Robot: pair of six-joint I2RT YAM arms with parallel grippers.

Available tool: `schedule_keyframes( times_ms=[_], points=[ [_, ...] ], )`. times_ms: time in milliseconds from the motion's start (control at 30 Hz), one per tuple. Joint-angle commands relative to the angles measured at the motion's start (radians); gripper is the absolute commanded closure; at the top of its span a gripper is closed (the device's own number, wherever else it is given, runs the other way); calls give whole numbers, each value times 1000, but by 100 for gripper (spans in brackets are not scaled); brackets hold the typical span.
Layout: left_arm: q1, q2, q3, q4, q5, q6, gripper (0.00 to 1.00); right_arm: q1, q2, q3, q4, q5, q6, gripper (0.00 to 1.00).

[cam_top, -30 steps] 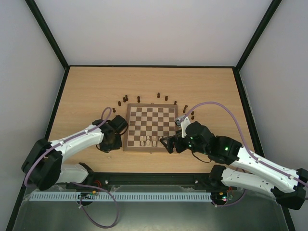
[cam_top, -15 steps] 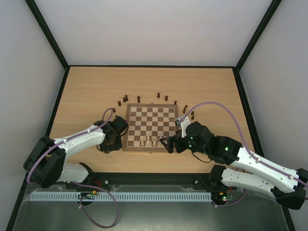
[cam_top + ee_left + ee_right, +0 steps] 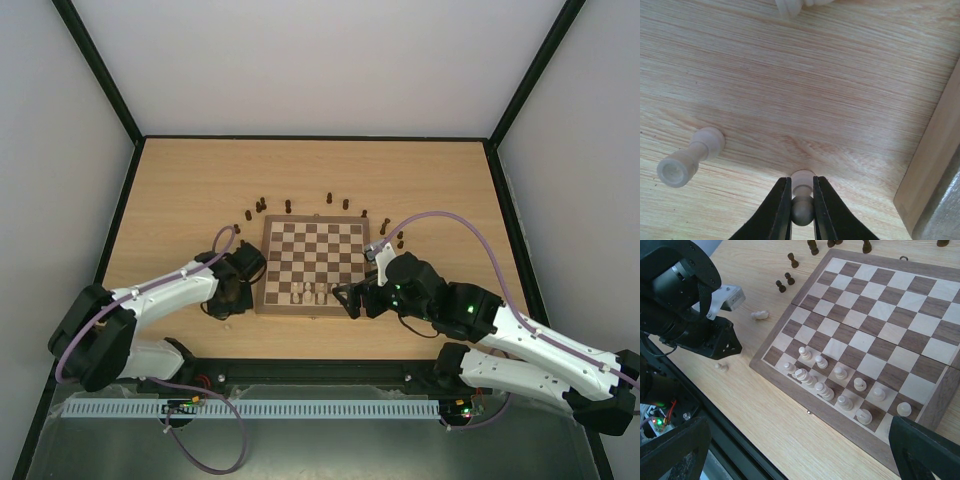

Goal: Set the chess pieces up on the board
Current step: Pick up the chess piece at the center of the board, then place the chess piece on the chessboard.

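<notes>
Left jaws pinched a cream pawn [image 3: 802,209] at their tips; right jaws gaped wide. Lifted, it could pivot loose, striking the upright piece [image 3: 689,159] at nine o'clock.

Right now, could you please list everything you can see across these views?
board: one, dark brown and cream squares, mid-table between the arms.
cream pieces on the board: about a dozen, crowded on its near rows.
dark pieces: about ten, dark brown, scattered on the table past the board's far edge and right corner.
loose cream pieces: two, one standing upright and one only partly seen, on the table left of the board.
cream pawn: one, on the table beside the board's edge.
table: one, light wood.
cables: two, purple, one along each arm.
left tool: shut on the cream pawn.
right tool: open, at the board's near right corner.
</notes>
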Motion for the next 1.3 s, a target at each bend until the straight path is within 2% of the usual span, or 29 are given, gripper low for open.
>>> schedule_keyframes(
  times_ms=[0,267,533,1267],
  points=[
    [1,-23,33,-64,0,18,96,-3,4,-11,1,5,-16,1],
    [1,9,239,-175,-30,92,95,-2,17,-9,-5,24,-12,2],
    [-9,100,384,-179,-33,163,94,-3,18,-4,-15,59,-4,1],
    [-181,363,537,-82,12,177,93,-3,32,0,-23,86,2,1]
  ],
)
